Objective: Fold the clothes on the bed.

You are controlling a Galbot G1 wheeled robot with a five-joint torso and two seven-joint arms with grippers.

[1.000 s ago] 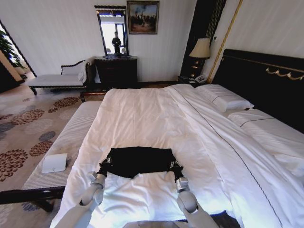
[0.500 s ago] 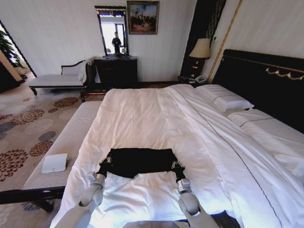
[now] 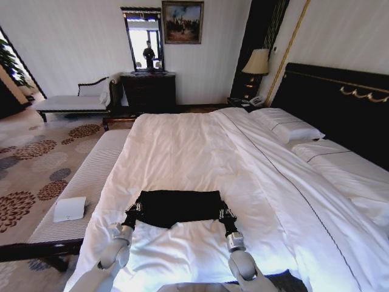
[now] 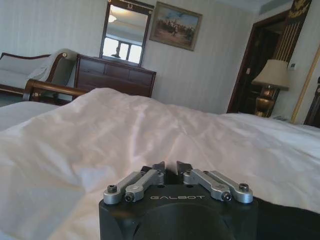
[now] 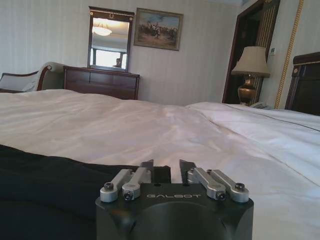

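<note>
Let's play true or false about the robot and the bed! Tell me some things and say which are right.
1. The black T-shirt lies on the white bed. True.
2. The left tool and right tool are at the shirt's two near corners. True.
3. A small white box sits on the pillows. False: it is on the striped bench.
4. The lamp stands on the dresser. False: it stands beside the headboard.
</note>
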